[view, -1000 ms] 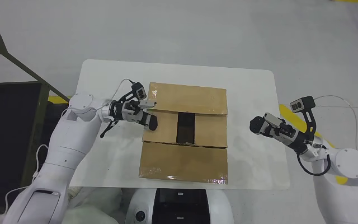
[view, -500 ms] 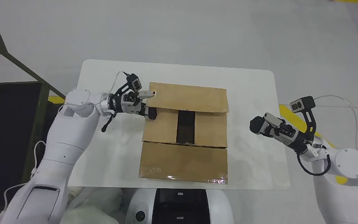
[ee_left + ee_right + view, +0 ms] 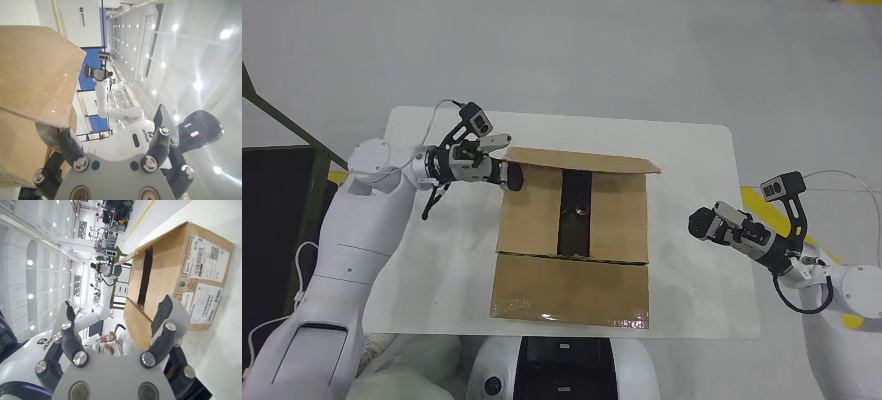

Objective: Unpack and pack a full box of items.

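A brown cardboard box (image 3: 537,215) sits upright in the middle of the white worktop (image 3: 692,160), square to its edges. Its far flap (image 3: 582,160) is tilted up off the top, hinged along the far edge. The near flap (image 3: 572,290) lies flat, with glossy clear tape along its outer edge. Between them two inner flaps lie level, with a narrow dark gap (image 3: 575,212) between them; what is inside cannot be made out. White printed labels (image 3: 205,260) cover the side on the robot's right.

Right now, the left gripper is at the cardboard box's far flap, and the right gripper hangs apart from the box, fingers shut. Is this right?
No: the right gripper is open, as the right wrist view shows. The rest holds: it hangs apart from the cardboard box, the left gripper at the far flap.
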